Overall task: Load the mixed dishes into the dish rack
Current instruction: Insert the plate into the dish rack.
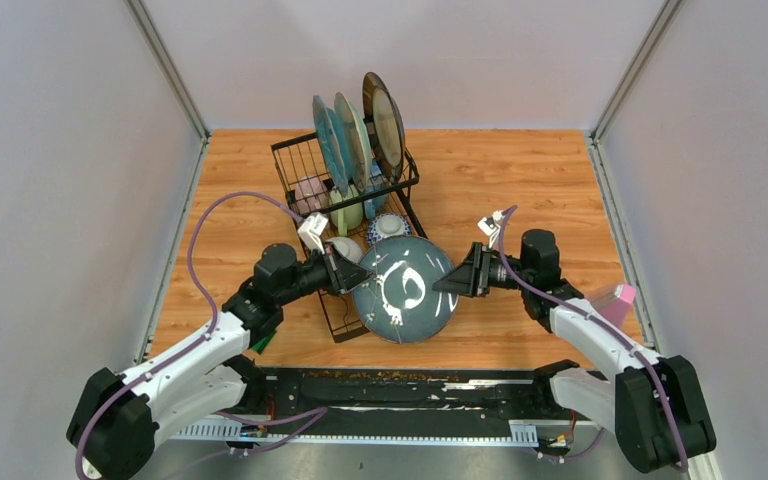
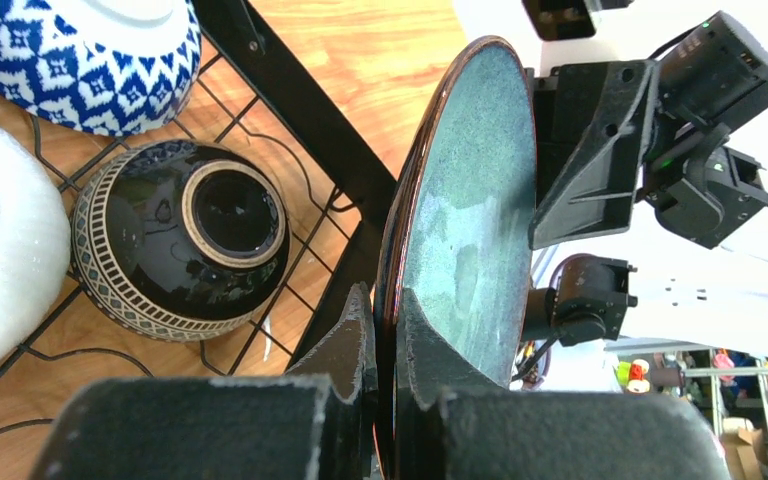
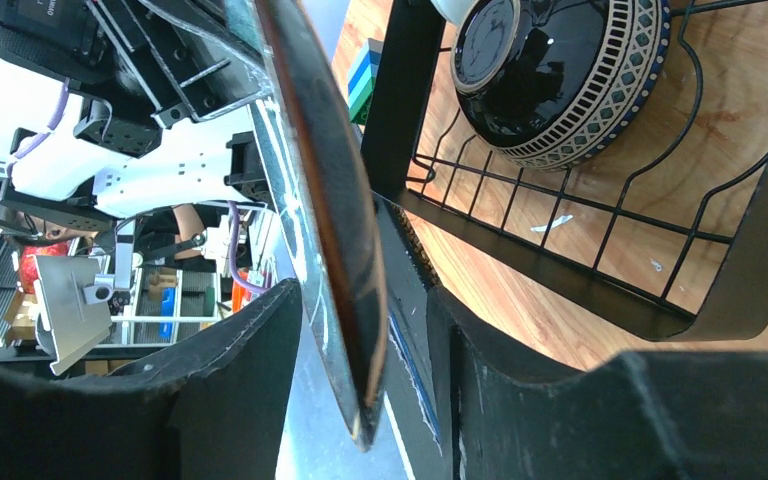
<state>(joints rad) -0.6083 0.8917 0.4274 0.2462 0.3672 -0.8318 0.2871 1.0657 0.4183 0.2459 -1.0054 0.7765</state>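
A large teal plate with a dark rim [image 1: 405,290] hangs over the near end of the dish rack [image 1: 298,165], its glazed face turned up toward the top camera. The left gripper [image 2: 385,310] pinches the plate's left rim, fingers pressed tight on both faces. The right gripper [image 3: 360,330] straddles the opposite rim with its fingers spread, and a gap shows on each side of the edge. In the rack's low tray, under and to the left of the plate, a dark bowl with a patterned band [image 2: 180,245] lies upside down. A white bowl [image 1: 345,247] and a blue-and-white patterned bowl [image 1: 388,226] sit just beyond it. Farther back, a pink mug [image 1: 310,192] and a green mug [image 1: 348,212] sit under the upper basket. Behind them stand a teal plate [image 1: 328,140], a pale green plate [image 1: 353,135] and a black-rimmed cream plate [image 1: 385,115].
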